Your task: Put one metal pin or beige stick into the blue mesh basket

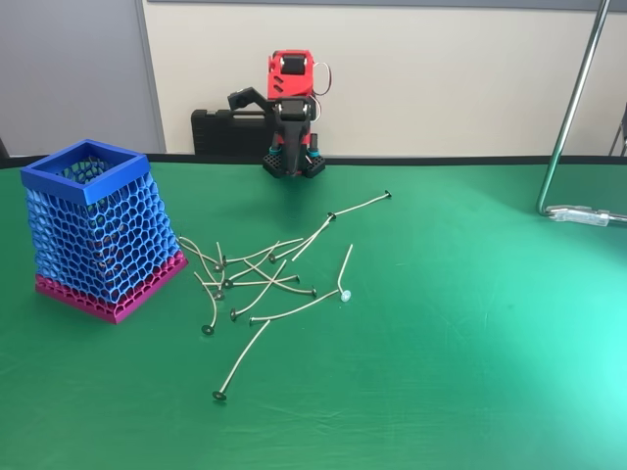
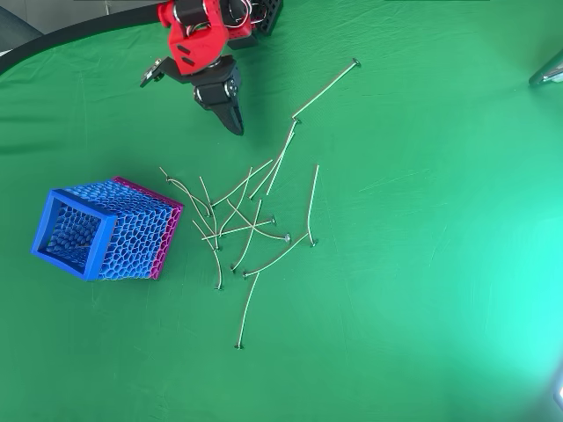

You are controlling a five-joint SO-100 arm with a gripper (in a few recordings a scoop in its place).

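Blue honeycomb-mesh basket with magenta base band, pale beige sticks, green table.

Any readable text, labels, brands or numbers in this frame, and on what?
None readable.
The blue mesh basket, the pins, the green table cover and the red arm with its gripper carry no visible print.
The black case behind the arm shows no legible mark.
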